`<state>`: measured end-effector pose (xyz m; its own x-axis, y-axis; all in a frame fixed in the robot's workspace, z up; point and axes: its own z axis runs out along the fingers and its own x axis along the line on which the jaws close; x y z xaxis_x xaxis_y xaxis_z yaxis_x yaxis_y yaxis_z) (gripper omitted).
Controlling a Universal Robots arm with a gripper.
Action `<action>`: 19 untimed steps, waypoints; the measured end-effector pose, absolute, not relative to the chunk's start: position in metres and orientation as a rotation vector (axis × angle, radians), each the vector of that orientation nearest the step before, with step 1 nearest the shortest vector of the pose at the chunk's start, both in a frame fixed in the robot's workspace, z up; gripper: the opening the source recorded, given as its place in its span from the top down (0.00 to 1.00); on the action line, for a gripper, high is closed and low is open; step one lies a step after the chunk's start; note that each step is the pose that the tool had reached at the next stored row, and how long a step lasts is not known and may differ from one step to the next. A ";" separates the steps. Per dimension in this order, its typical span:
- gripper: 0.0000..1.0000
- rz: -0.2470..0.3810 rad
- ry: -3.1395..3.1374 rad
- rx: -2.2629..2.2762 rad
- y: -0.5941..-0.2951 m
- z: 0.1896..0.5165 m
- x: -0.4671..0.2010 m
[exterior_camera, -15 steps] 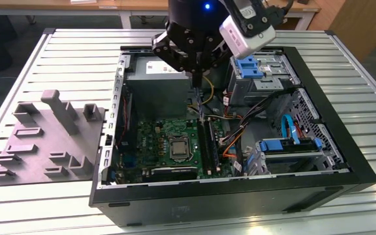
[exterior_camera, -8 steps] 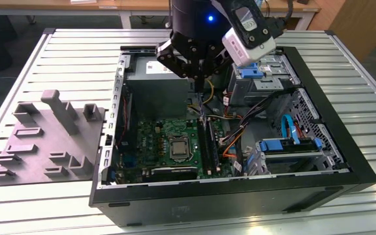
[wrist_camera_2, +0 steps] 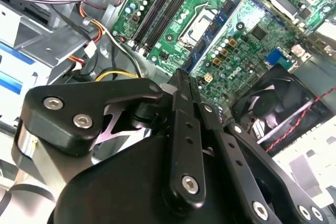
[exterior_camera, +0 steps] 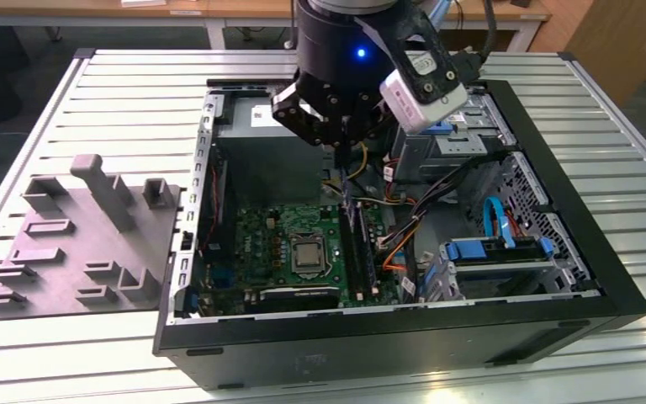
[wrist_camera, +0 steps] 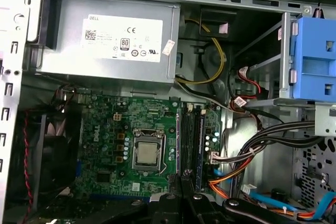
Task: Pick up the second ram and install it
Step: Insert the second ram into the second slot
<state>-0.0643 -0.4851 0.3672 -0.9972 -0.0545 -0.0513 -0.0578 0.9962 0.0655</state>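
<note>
Exterior view: the pincer [exterior_camera: 343, 141] hangs over the open PC case [exterior_camera: 413, 345], which sits on a slatted metal bench [exterior_camera: 132, 93] with wooden desks [exterior_camera: 245, 13] behind. Second wrist view: it's pinching the second ram [wrist_camera_2: 215, 32] just above the motherboard [wrist_camera_2: 247, 51], so picked up but not seated yet. First wrist view: the slots [wrist_camera: 187, 135] wait right beside the CPU socket [wrist_camera: 147, 153].

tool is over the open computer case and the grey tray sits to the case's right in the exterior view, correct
Not quite. The exterior view shows the grey tray on the exterior view's left of the computer case. The tool is over the open case.
</note>
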 end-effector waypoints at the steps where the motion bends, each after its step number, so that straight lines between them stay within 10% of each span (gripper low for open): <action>1: 0.88 0.104 3.089 -0.087 -0.485 0.365 -0.064; 19: 0.88 0.104 3.089 -0.092 -0.485 0.333 -0.064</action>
<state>-0.0641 -0.4851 0.3326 -0.9970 -0.0575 -0.0512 -0.0608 0.9960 0.0656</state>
